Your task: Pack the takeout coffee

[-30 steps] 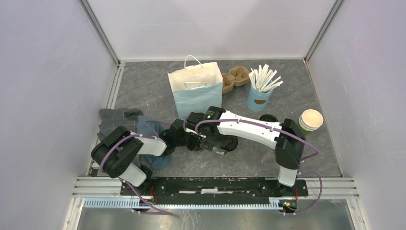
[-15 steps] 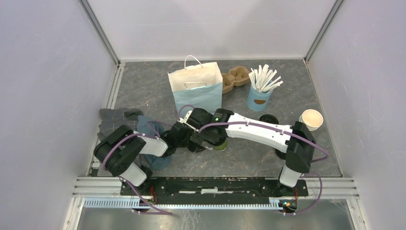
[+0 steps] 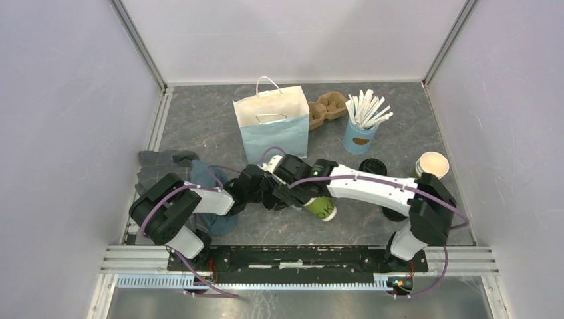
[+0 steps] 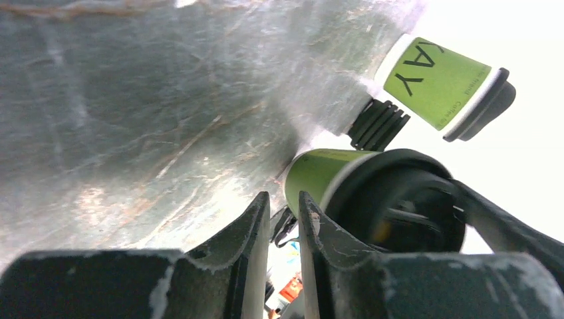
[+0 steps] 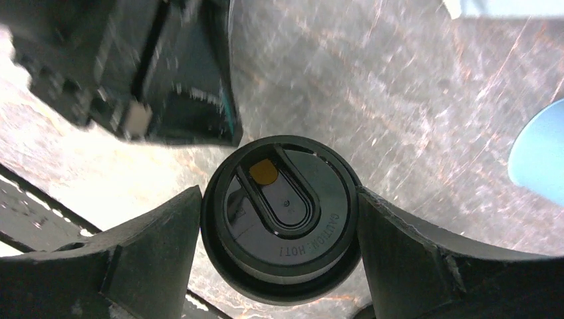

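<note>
Now the carry is in hand: the right gripper [image 5: 279,219] clasps the takeout coffee [image 3: 321,208] wide about its lid, tilted, lower centre of the top view; the left gripper [image 4: 284,212] stands narrow, empty; next, I judge, right it above the blue bag [image 3: 274,136]; one bag, one lidded cup, one open green cup [image 3: 432,164].

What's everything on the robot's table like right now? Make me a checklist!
Surface: grey marbled table, no spills seen.
Job's things: takeout coffee, lid on, held tilted; blue bag upright, open.
Clutter: cup carrier, light-blue cup of sticks, loose black lid, lidless green cup, crumpled cloth.
Grippers: right gripper shut on the coffee; left gripper slightly open, empty.
Cables: purple cables along both arms.
Surroundings: plain white walls, metal rail.
</note>
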